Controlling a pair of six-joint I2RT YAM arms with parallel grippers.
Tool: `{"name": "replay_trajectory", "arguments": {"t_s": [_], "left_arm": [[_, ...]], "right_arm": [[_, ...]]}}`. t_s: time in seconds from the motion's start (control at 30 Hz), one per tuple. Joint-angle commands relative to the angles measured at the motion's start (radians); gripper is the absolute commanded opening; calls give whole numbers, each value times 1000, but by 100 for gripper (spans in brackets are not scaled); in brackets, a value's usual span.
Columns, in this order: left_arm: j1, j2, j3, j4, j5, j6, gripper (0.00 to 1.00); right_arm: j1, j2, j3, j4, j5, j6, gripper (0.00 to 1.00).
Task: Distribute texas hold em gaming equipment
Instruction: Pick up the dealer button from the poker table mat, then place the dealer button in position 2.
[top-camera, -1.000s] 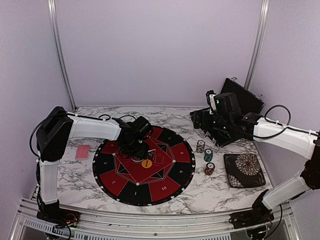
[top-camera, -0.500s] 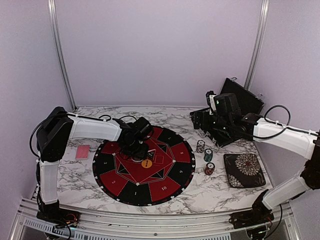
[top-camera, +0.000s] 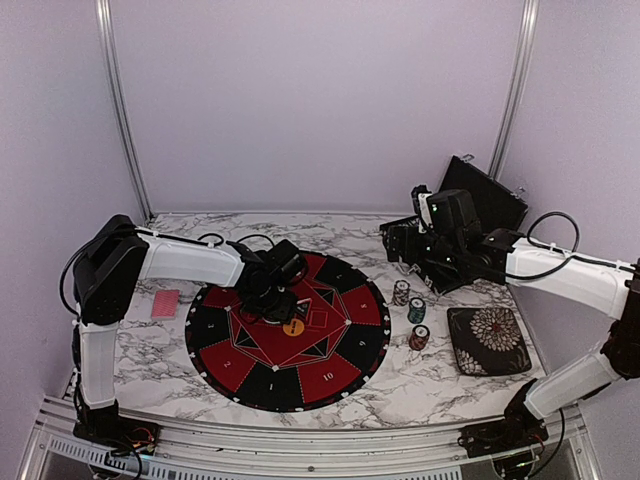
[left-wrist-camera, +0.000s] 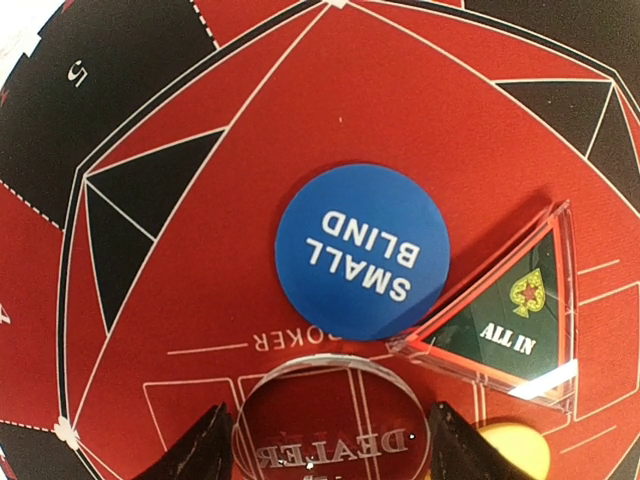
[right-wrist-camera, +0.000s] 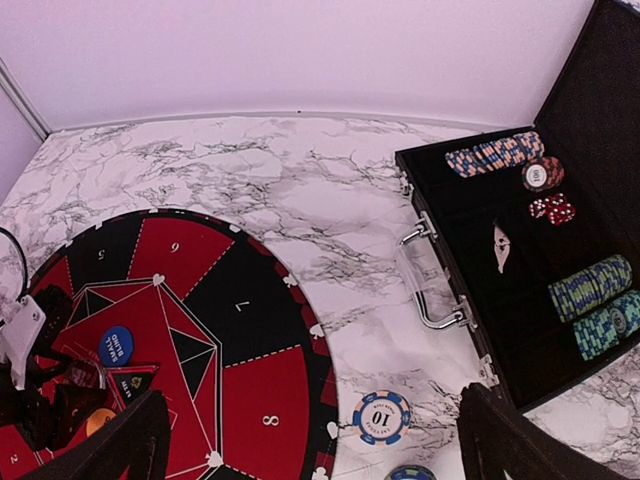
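My left gripper (left-wrist-camera: 330, 450) hangs low over the round red-and-black mat (top-camera: 340, 365). Its fingertips sit against opposite sides of a clear DEALER disc (left-wrist-camera: 330, 410), which it is shut on. Just beyond lie a blue SMALL BLIND disc (left-wrist-camera: 362, 250) and a clear triangular ALL IN marker (left-wrist-camera: 510, 320). An orange disc (top-camera: 293, 327) shows beside them. Three small chip stacks (top-camera: 401, 292) (top-camera: 416, 310) (top-camera: 419, 337) stand right of the mat. A pink-backed card (top-camera: 165, 303) lies at the left. My right gripper (right-wrist-camera: 320, 455) hovers wide open above the marble, holding nothing.
The open black case (right-wrist-camera: 560, 250) with rows of chips sits at the back right, its handle toward the mat. A dark flower-patterned tray (top-camera: 488, 340) lies right of the chip stacks. The left arm's cable loops at the back of the mat.
My left gripper has shifted slightly right over the mat's centre. The right arm and the chip stacks stay as they were.
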Motion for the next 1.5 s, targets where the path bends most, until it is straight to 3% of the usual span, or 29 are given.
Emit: {"name": "replay_trajectory", "arguments": {"t_s": [0.0,0.13,0.73,1.3,1.47], "left_arm": [[-2,7,-21,-55,-3,9,66],[-2,-8,-35,-55,-10,5,61],[-4,-316,-391,-25,15,-76,61],[-4,-268,-338,-5,27,-47,61],[-4,-275,-355,-4,23,-57,67]], "right_arm": [[6,-17,0,20,-6,10,98],[6,-18,-2,20,-5,10,98],[6,61,3,54,-39,8,98],[7,92,25,45,-63,7,97],[6,98,28,42,-76,6,98]]}}
